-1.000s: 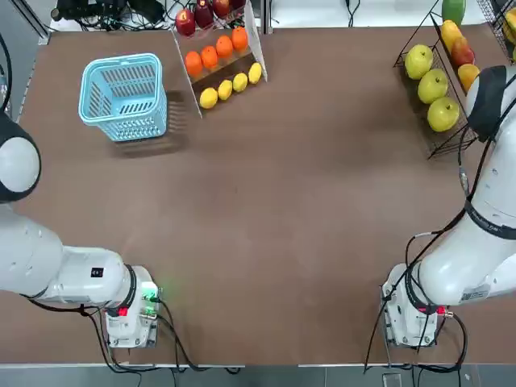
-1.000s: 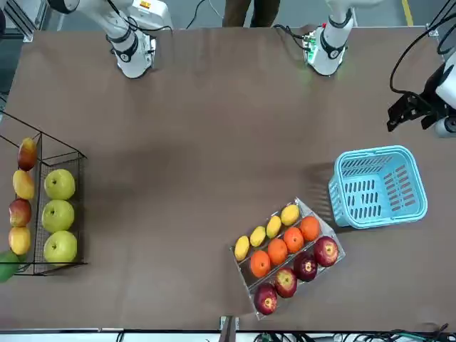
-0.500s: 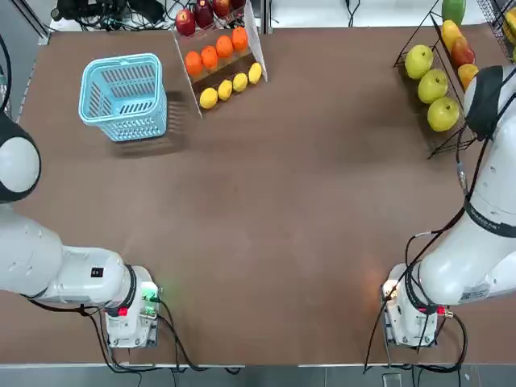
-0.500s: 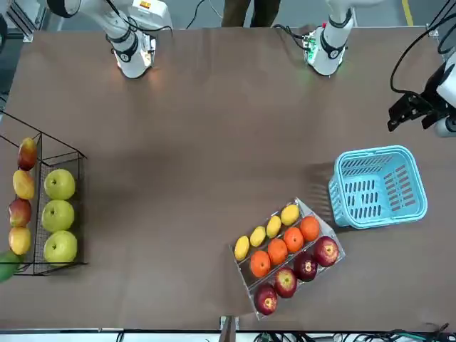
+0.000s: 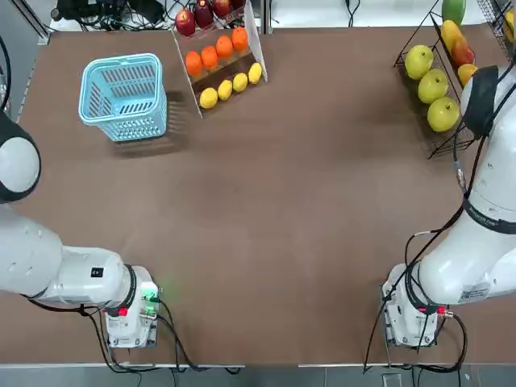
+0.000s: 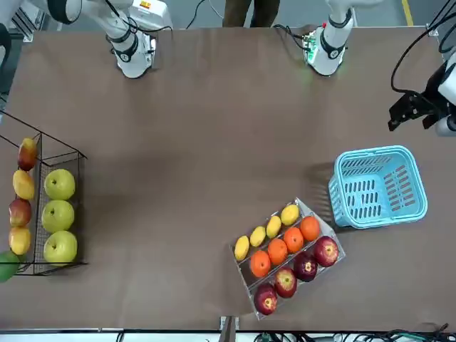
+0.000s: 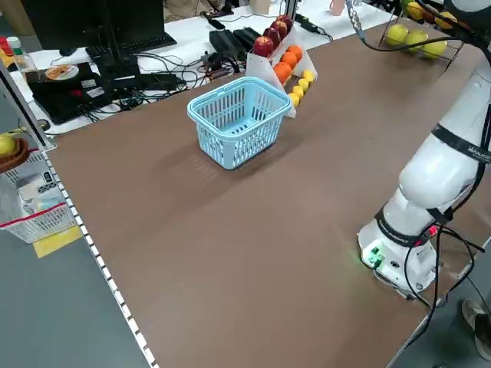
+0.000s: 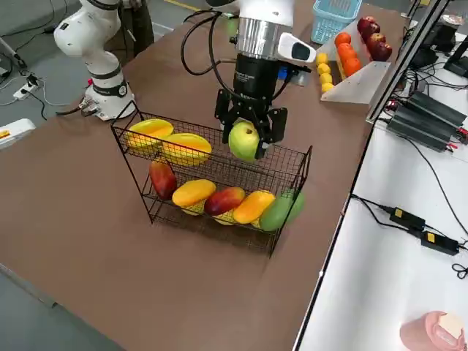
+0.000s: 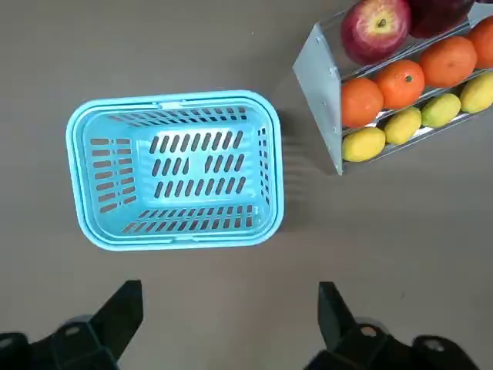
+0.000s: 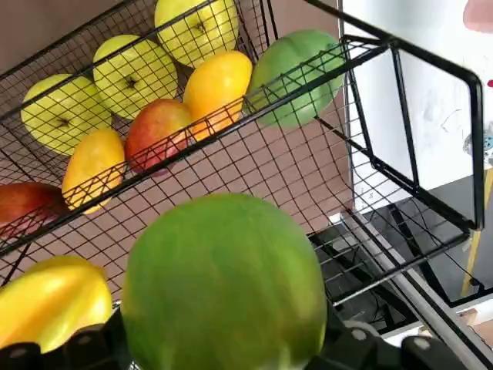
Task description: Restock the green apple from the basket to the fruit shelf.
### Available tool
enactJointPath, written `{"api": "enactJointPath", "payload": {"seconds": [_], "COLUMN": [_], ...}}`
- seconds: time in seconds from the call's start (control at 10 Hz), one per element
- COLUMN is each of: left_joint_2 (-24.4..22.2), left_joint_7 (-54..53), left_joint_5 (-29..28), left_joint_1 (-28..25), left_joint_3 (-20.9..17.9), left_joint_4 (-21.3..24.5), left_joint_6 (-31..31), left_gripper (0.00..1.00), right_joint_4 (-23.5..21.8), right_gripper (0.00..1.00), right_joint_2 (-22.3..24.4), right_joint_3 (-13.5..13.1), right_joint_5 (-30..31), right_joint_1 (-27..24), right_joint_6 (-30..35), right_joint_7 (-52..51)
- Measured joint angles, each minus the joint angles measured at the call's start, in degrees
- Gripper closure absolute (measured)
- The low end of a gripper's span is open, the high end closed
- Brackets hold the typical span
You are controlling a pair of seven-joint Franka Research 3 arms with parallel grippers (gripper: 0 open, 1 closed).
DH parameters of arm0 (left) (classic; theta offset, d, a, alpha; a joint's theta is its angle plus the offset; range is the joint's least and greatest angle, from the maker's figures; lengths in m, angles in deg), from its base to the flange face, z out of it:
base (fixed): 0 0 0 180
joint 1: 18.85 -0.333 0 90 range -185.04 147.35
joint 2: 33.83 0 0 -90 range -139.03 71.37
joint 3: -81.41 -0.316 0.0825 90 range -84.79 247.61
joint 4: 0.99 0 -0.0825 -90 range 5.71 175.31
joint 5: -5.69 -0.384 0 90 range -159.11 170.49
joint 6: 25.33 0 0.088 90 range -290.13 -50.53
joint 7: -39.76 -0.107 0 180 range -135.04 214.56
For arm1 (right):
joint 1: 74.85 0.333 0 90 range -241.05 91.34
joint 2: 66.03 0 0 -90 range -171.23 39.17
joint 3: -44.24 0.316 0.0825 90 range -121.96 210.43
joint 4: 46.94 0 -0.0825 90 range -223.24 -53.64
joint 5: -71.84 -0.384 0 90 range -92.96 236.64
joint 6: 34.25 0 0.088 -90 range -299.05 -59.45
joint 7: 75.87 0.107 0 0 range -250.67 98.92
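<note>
Item: round smooth green apple, pinched in right pincer, hanging just above upper tray of black thin-wire fruit shelf at worktop's far right end.
Step in hand (est.): set-down. Do well: lower straight into a free tray spot, clear of wire rim and neighbouring fruit, release only once seated.
Orientation: near-spherical, no clear long axis; stem end not visible.
Light blue lattice plastic basket: holds nothing.
Left pincer: spread, idle, above basket.

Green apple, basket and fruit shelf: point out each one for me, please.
green apple (image 8: 244,140), right side view, its front skin between the right end effector's fingers.
basket (image 5: 122,62), top view, its far rim.
fruit shelf (image 8: 289,167), right side view, upper tray's wire wall.
</note>
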Motion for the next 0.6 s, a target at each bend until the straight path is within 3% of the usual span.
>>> {"api": "enactJointPath", "payload": {"seconds": [0.4,0.6], "left_joint_2": [0.0,0.0], "left_joint_7": [0.0,0.0], "left_joint_5": [0.0,0.0], "left_joint_1": [0.0,0.0], "left_joint_3": [0.0,0.0], "left_joint_4": [0.0,-0.1], "left_joint_6": [0.0,0.0], "left_gripper": [0.00,0.00], "right_joint_4": [0.0,0.0], "right_gripper": [0.12,0.03], "right_joint_2": [-0.3,-0.4], "right_joint_3": [0.1,0.1], "right_joint_5": [-0.9,-1.1], "right_joint_1": [0.0,0.0], "right_joint_6": [-0.6,-0.7], "right_joint_7": [0.0,0.0]}}
